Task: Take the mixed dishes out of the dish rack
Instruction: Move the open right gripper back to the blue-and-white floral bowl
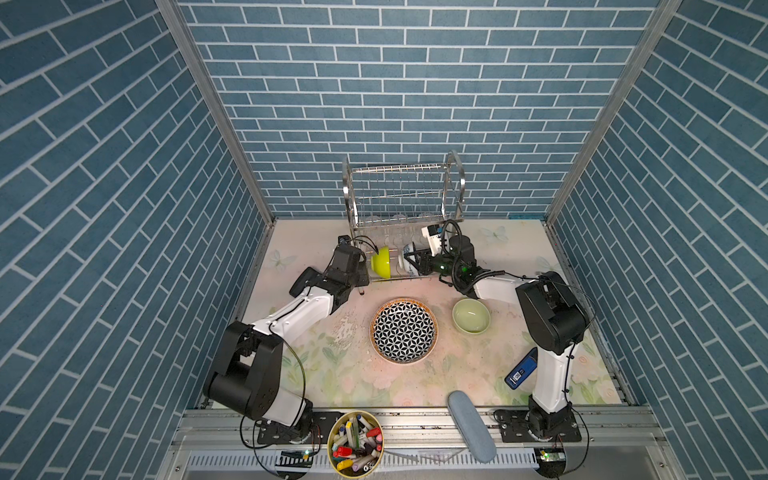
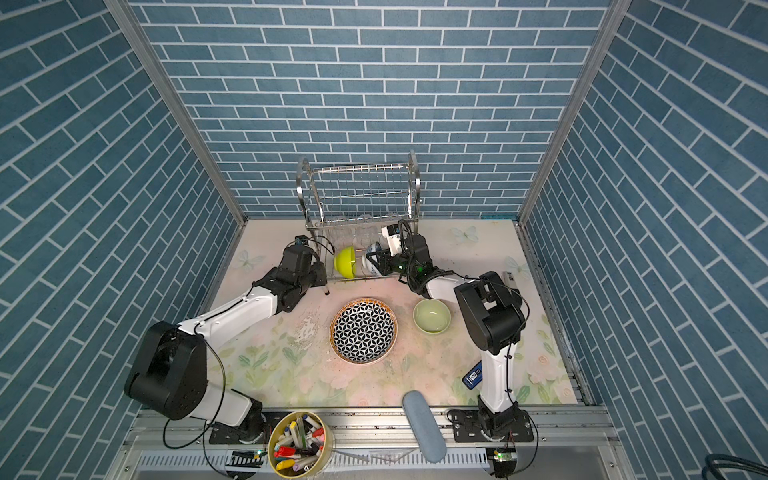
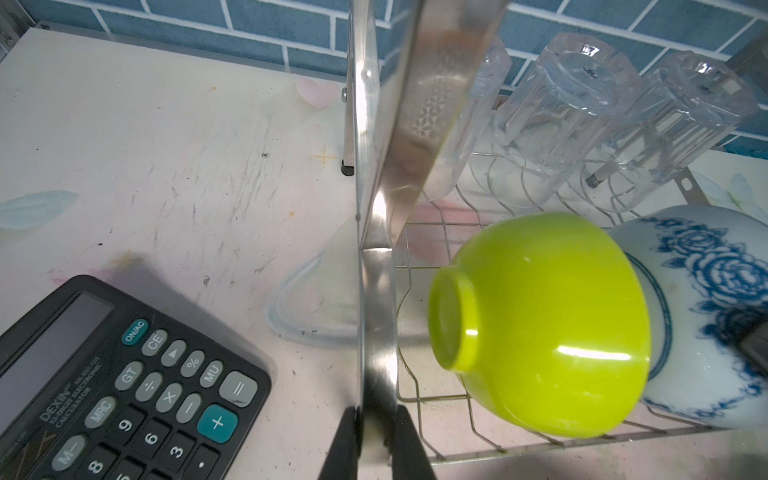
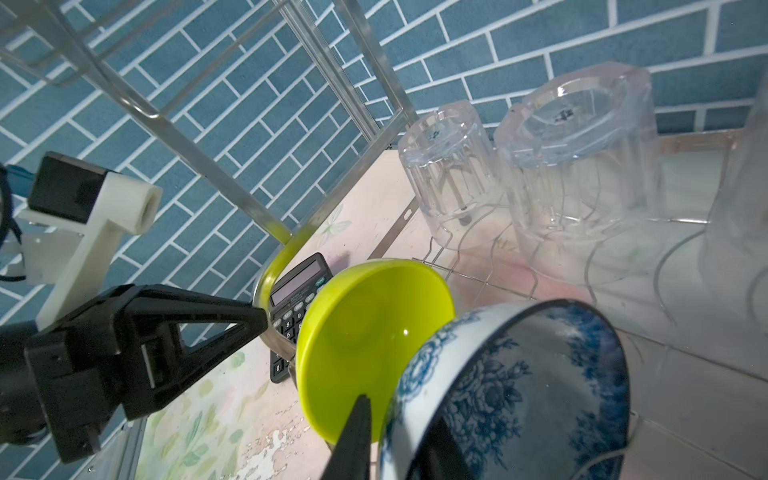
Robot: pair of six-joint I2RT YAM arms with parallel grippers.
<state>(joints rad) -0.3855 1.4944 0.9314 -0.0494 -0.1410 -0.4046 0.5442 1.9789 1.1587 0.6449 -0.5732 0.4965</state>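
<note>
L gripper (image 3: pixel 376 419) is closed on the dish rack (image 1: pixel 402 189): in the left wrist view its two black fingers (image 3: pixel 345 444) pinch the flat steel strip of the rack's side frame, well above the table. R gripper (image 4: pixel 399 415) reaches into the rack's lower tier from the other side & grips the blue-on-white bowl (image 4: pixel 519 395) by its rim, one finger inside the bowl, the other outside, betw it & the lime bowl (image 4: pixel 365 332). Both bowls lie on their sides at the front of the lower tier, not quite touching, lime one nearer the L arm, its foot towards that arm's camera. Three clear tumblers (image 3: pixel 569 108) stand upside down in a row at the back of the same tier; upper tier holds no dishes. Already out on the table (image 1: pixel 316 374): star-patterned plate (image 1: pixel 404 330) flat in the middle, pale-green bowl (image 1: pixel 471 316) upright just beside it, on the R arm's side. A black calculator (image 3: pixel 116 382) lies on the table next to the rack frame by the L gripper
</note>
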